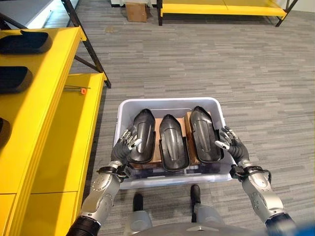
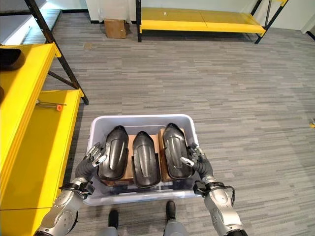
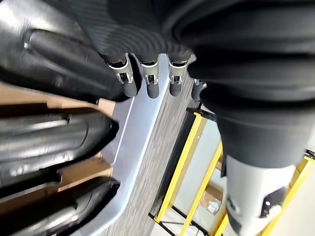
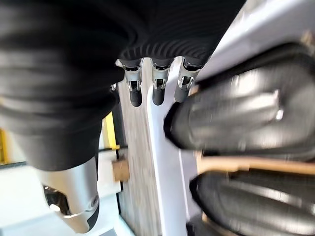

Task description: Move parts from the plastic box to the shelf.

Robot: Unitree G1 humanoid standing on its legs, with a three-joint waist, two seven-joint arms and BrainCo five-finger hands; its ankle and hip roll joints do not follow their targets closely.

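Parts (image 1: 172, 142), three glossy black moulded shells, lie side by side on cardboard in the pale plastic box (image 1: 167, 104), long axes running away from the robot. Left hand (image 1: 129, 141), fingers relaxed and spread, moves beside the nearest shell's outer flank; right hand (image 1: 227, 140) likewise, holding nothing. Yellow shelf (image 1: 54, 98) stands beyond the left fingers, so that arm is nearer.

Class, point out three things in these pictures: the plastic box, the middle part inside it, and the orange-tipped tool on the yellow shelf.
Plastic box (image 1: 167, 103): left eye view, far rim.
Middle part (image 1: 173, 142): left eye view, its top surface.
Orange-tipped tool (image 1: 83, 91): left eye view, orange tip.
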